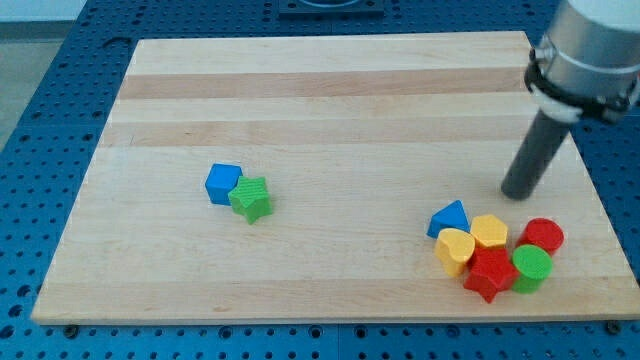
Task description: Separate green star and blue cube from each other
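Tip (517, 192) well right of touching blue cube (222, 183), green star (251, 199).

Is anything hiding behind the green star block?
Behind the green star block, toward the view's top left, sits the blue cube block, touching it. The star covers the cube's lower right corner. Nothing lies on top of either. My tip is far off at the view's right.

A pale wooden board (330, 90) lies on a blue perforated table (40, 90), apparently under even light.
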You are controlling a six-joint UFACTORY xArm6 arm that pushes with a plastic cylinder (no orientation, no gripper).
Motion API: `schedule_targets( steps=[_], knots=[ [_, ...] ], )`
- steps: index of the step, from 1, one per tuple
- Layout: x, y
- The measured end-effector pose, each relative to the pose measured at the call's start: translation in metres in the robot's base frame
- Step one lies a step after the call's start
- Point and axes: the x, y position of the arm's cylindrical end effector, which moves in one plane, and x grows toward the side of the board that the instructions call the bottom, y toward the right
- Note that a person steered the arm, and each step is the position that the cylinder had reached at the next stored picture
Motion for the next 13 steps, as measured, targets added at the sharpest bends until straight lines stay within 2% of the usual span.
schedule_targets(
  steps=[1, 2, 3, 4, 5, 6, 8, 11, 12, 13],
  knots=[
    [-0.035, -0.016],
    [-0.04, -0.087],
    [-0.038, -0.18],
    [-0.009, -0.261],
    [0.009, -0.303],
    [0.011, -0.305],
    [0.083, -0.312],
    [0.043, -0.343],
    [0.04, -0.332],
    [0.006, -0.28]
  ],
)
